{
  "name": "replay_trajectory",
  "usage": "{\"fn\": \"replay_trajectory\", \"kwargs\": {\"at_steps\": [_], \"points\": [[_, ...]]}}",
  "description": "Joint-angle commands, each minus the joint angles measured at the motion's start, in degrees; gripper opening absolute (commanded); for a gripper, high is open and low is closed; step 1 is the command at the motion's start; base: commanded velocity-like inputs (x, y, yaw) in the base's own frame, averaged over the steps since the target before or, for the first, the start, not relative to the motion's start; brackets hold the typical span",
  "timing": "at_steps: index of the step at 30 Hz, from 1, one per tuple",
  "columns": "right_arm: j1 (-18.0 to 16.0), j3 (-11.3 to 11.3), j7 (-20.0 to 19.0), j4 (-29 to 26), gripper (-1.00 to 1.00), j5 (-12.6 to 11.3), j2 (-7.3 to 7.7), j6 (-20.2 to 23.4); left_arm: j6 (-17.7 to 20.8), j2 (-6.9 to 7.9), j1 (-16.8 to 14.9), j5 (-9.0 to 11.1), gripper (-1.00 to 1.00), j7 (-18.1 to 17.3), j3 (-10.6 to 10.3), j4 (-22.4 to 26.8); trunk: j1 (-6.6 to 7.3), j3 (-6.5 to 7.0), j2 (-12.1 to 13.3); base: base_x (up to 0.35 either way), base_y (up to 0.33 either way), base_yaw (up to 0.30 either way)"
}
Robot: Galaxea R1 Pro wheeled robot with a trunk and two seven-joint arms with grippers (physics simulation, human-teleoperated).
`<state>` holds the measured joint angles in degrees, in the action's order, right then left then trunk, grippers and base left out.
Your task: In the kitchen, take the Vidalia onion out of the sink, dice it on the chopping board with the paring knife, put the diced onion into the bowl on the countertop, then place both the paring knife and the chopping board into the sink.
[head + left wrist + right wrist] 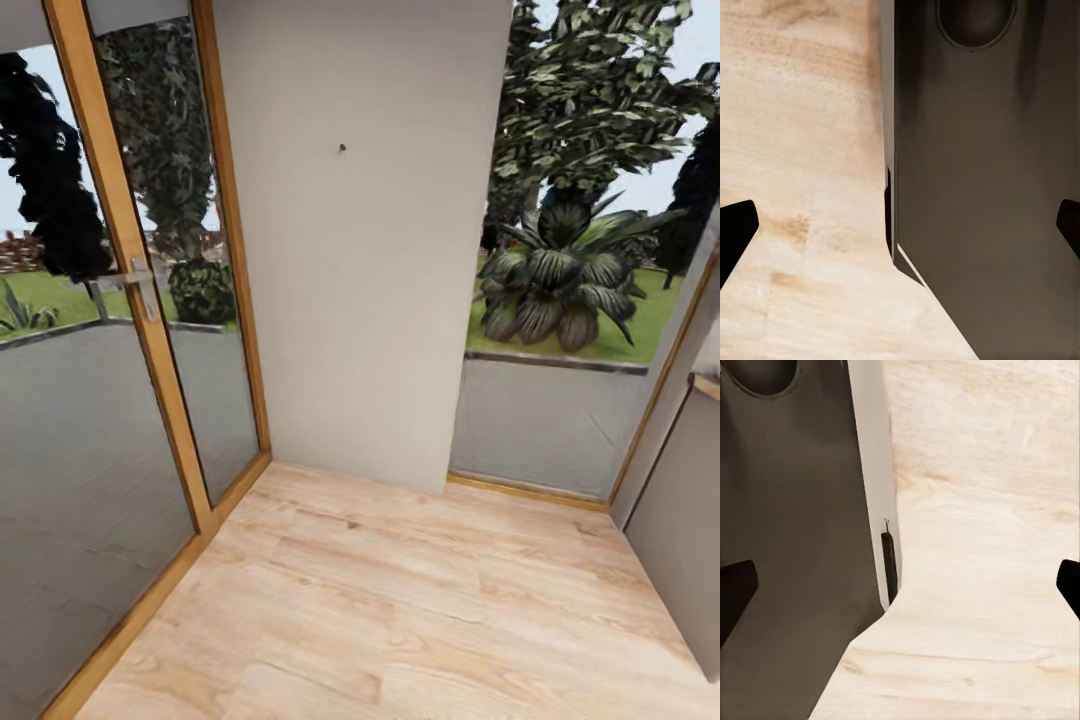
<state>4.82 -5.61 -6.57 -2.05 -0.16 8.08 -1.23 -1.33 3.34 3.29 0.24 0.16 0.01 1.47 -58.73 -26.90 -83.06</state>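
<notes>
The Vidalia onion, sink, chopping board and paring knife are out of view; a corner of the countertop and a sliver of the bowl show at the right edge. I face a room corner with light wood floor [400, 600]. In the left wrist view my left gripper [901, 225] is open, its dark fingertips [735, 229] spread wide over the floor and my own dark base [982, 187]. In the right wrist view my right gripper [901, 589] is open too, its fingertips [733, 592] far apart with nothing between them, above the floor and my base [795, 547].
A glass door [100, 450] in a wooden frame with a metal handle [135, 280] stands at the left. A white wall section [360, 250] is straight ahead, a low window [560, 300] onto a garden to its right. A grey panel [680, 540] closes the right side.
</notes>
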Motion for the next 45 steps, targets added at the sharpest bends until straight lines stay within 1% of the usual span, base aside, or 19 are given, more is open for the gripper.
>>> {"fn": "replay_trajectory", "kwargs": {"at_steps": [1,15,29,45], "points": [[0.02,-0.45,-0.28,-0.06,1.00,-0.02,0.01,-0.09,-0.08,0.00,0.05,0.02,1.00,0.02,-0.01,0.11,0.00,-0.03,-0.02,0.000,0.000,-0.300],[0.02,-0.45,-0.28,-0.06,1.00,-0.02,-0.16,-0.09,-0.08,0.00,0.05,0.02,1.00,0.02,-0.01,0.11,0.00,-0.03,-0.02,0.041,0.000,-0.300],[0.02,-0.45,-0.28,-0.06,1.00,-0.02,-0.17,-0.09,-0.08,0.00,0.05,0.02,1.00,0.02,-0.01,0.11,0.00,-0.03,-0.02,0.183,0.004,-0.300],[0.02,-0.45,-0.28,-0.06,1.00,-0.02,-0.17,-0.09,-0.08,0.00,0.05,0.02,1.00,0.02,-0.01,0.11,0.00,-0.03,-0.02,0.192,0.098,-0.300]]}}
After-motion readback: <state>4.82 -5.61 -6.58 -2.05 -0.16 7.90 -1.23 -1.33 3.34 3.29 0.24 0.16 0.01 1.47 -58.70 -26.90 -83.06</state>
